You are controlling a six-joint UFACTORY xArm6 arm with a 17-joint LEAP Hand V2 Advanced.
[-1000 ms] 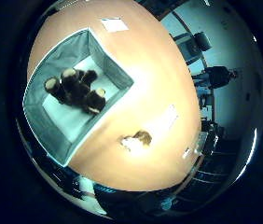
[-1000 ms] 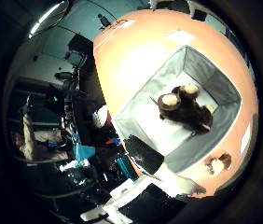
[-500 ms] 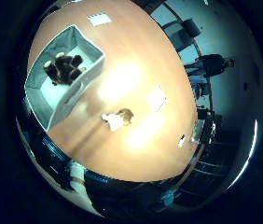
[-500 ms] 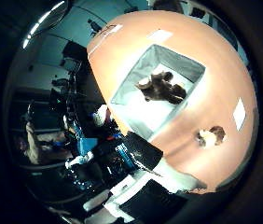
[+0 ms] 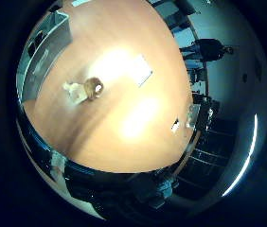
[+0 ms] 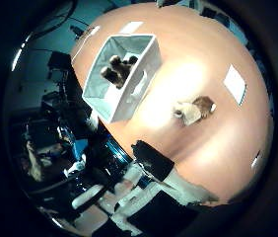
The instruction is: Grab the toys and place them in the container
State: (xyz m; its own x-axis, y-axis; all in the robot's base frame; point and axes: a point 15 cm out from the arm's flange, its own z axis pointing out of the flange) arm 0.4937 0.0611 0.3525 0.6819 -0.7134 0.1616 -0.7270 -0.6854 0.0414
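Note:
A grey fabric container (image 6: 119,74) stands on the round wooden table (image 6: 218,128) and holds a dark brown plush toy (image 6: 117,68). A small tan and white plush toy (image 6: 192,110) lies on the table away from the container; it also shows in the right little finger side palm view (image 5: 86,90). A white and black part of my hand or arm (image 6: 169,178) reaches in at the edge of the right thumb side palm view. My fingers do not show. The palm is high above the table.
Small white paper cards (image 5: 140,70) (image 6: 234,84) lie on the table. The container's edge (image 5: 46,47) shows at the table's rim in the little finger side view. Office chairs and desks stand beyond the table edge (image 5: 202,118).
Both views have shifted: the camera has moved away from over the container toward the loose plush toy. The container looks smaller and the loose toy larger, so the palm is closer to the toy.

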